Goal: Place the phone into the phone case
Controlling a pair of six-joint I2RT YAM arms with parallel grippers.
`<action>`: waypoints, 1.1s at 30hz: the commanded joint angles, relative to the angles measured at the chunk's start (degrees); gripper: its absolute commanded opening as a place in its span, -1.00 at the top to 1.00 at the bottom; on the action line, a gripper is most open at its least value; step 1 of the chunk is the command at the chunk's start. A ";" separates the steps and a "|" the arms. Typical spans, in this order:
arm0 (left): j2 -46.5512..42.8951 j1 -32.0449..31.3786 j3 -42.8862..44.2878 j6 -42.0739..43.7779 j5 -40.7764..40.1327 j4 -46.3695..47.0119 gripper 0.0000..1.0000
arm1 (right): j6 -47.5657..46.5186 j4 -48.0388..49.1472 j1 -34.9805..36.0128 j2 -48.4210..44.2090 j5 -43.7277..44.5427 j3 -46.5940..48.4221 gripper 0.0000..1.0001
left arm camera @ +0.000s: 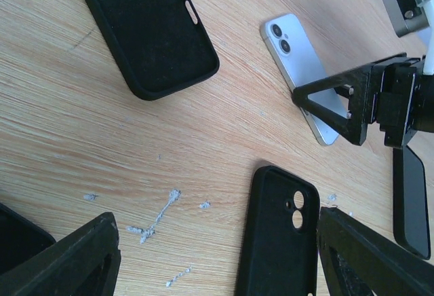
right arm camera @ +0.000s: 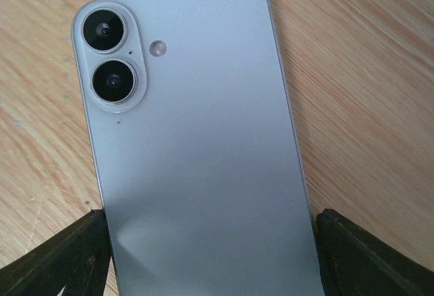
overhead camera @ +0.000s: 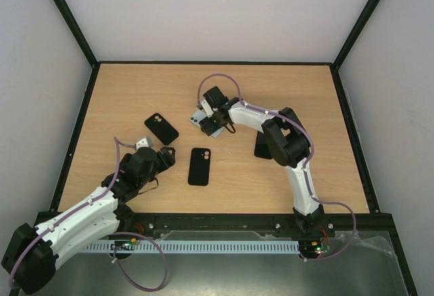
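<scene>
The pale silver-blue phone (right arm camera: 196,160) lies back up on the wooden table, camera lenses toward the far left; it also shows in the top view (overhead camera: 202,122) and the left wrist view (left arm camera: 298,58). My right gripper (overhead camera: 215,123) straddles its lower half, one finger against each long edge (right arm camera: 210,259). A black phone case (overhead camera: 199,166) lies open side up in the middle of the table. My left gripper (overhead camera: 166,155) is open and empty, low over the table, its right finger (left arm camera: 369,252) beside that case (left arm camera: 281,242).
A second black case (overhead camera: 161,127) lies left of the phone, also in the left wrist view (left arm camera: 146,28). A third dark case (overhead camera: 261,146) is partly hidden under my right arm. White scuff marks (left arm camera: 159,214) are on the wood. Black frame rails edge the table.
</scene>
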 commanded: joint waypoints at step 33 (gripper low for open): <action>2.70 3.98 1.04 2.05 12.81 3.01 -0.51 | 10.16 1.09 2.56 -8.07 9.45 -18.35 -0.47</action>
